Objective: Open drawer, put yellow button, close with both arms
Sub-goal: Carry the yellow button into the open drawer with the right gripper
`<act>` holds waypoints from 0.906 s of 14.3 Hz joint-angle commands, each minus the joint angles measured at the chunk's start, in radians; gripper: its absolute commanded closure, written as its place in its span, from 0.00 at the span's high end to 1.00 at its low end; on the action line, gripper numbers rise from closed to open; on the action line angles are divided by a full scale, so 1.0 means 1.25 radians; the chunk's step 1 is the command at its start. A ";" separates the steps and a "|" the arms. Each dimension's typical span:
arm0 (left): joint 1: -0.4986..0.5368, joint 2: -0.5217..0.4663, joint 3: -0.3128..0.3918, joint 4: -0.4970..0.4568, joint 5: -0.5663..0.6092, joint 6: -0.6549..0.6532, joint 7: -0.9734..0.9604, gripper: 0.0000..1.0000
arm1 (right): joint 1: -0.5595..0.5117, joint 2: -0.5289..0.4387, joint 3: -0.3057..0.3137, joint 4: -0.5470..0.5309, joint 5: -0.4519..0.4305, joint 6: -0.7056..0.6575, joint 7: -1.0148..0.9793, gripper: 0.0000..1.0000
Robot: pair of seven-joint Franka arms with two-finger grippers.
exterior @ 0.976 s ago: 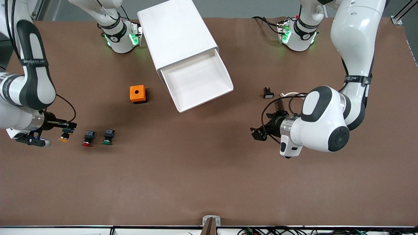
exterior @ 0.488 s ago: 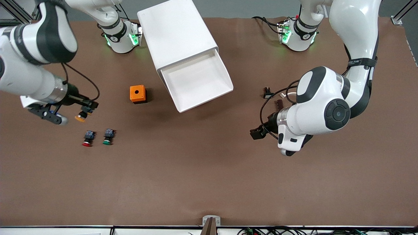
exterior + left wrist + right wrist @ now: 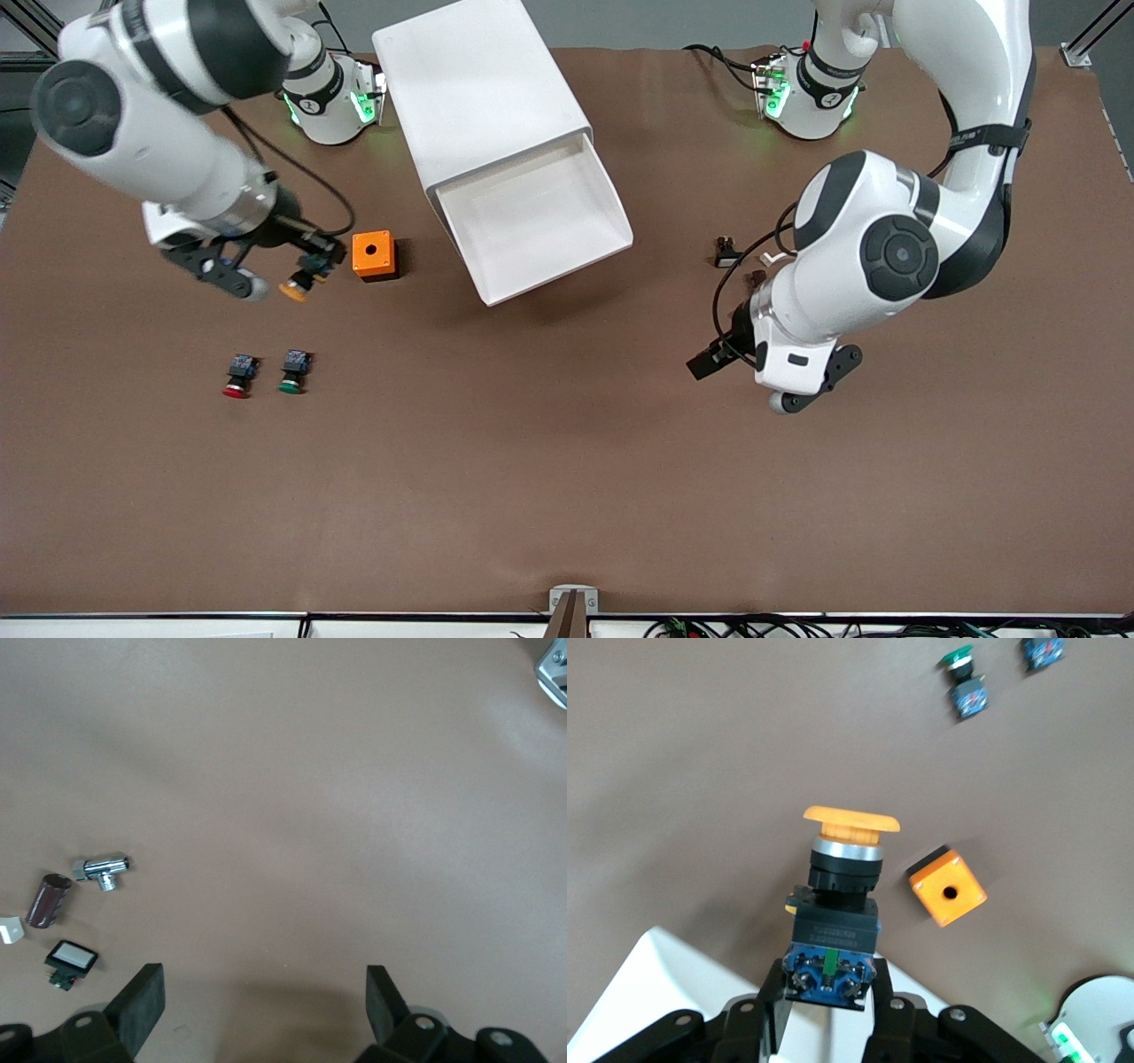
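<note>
My right gripper [image 3: 307, 268] is shut on the yellow button [image 3: 295, 287] by its blue rear block and holds it above the table, beside the orange box. In the right wrist view the yellow button [image 3: 842, 870] hangs cap-away between my fingers [image 3: 770, 992], with the gripper [image 3: 828, 981] closed on it. The drawer [image 3: 534, 218] stands pulled open from the white cabinet [image 3: 478, 84], its white tray bare. My left gripper [image 3: 709, 361] is open and empty, high over bare table at the left arm's end; its jaws stand wide apart in the left wrist view [image 3: 264, 994].
An orange box [image 3: 372, 255] sits between the held button and the drawer. A red-capped button [image 3: 236, 377] and a green-capped button [image 3: 292, 372] lie nearer the front camera. Small parts [image 3: 728, 253] lie near the left arm: a metal fitting [image 3: 102, 870], a brown cylinder [image 3: 49, 899].
My right gripper has carried the yellow button up and away from beside the red button, toward the orange box and drawer. The left arm has turned its wrist; its gripper stayed about where it was.
</note>
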 commanded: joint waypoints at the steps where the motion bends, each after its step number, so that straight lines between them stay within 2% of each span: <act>1: -0.012 -0.038 -0.013 -0.074 0.018 0.020 0.007 1.00 | 0.091 -0.008 -0.013 0.025 0.010 0.001 0.060 0.00; 4: -0.023 -0.040 -0.031 -0.091 0.023 0.022 0.002 1.00 | 0.171 -0.002 -0.013 0.024 0.008 0.042 0.136 0.00; 8: -0.060 -0.051 -0.033 -0.092 0.110 0.019 0.000 1.00 | 0.280 0.035 -0.013 0.022 -0.001 0.110 0.228 0.00; 13: -0.098 -0.054 -0.031 -0.103 0.153 0.008 -0.014 1.00 | 0.360 0.094 -0.014 0.022 -0.025 0.166 0.293 0.00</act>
